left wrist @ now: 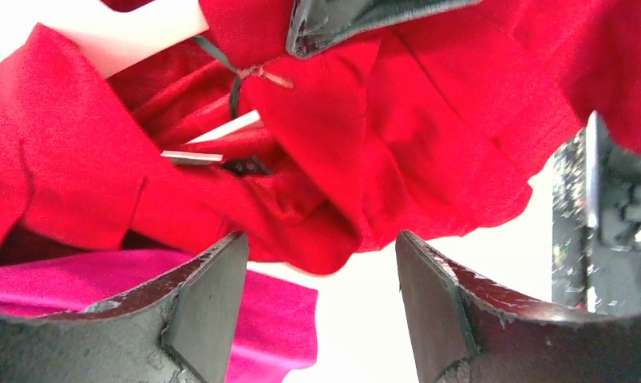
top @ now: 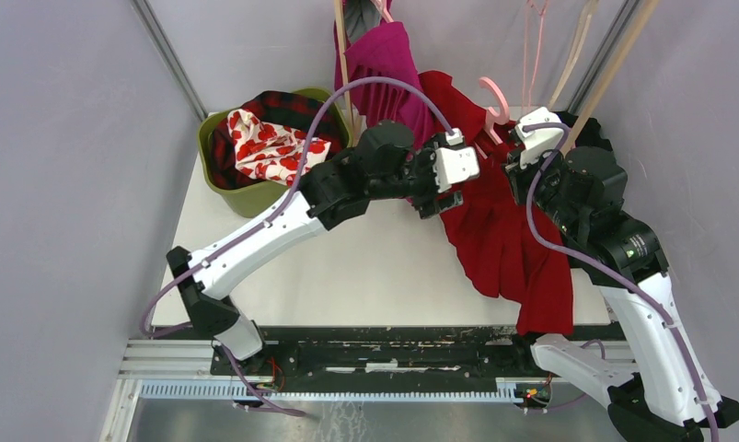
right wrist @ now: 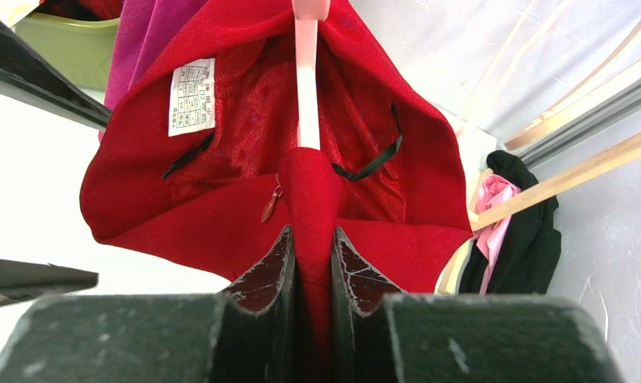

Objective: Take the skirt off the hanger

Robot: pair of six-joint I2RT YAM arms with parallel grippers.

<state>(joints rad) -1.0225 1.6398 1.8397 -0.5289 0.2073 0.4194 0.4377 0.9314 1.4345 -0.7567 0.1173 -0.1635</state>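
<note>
The red skirt (top: 503, 244) hangs from a pink hanger (top: 496, 96) at the back right and drapes down over the table's front edge. In the right wrist view the hanger's pink bar (right wrist: 306, 88) runs down into the open waist of the skirt (right wrist: 213, 215), beside a white label. My right gripper (right wrist: 310, 249) is shut on a fold of red fabric just below that bar. My left gripper (left wrist: 321, 267) stands open at the skirt's left side; bunched red cloth (left wrist: 325, 144) lies just beyond its fingertips, with nothing between the fingers. Seen from above, the left gripper (top: 436, 195) sits against the skirt's upper left edge.
A green basket (top: 251, 201) holding red-patterned clothes stands at the back left. A magenta garment (top: 388, 64) hangs behind the left gripper. More hangers (top: 536, 46) and wooden rods (top: 614, 74) are at the back right, with black and pink clothes (right wrist: 516, 227) under them.
</note>
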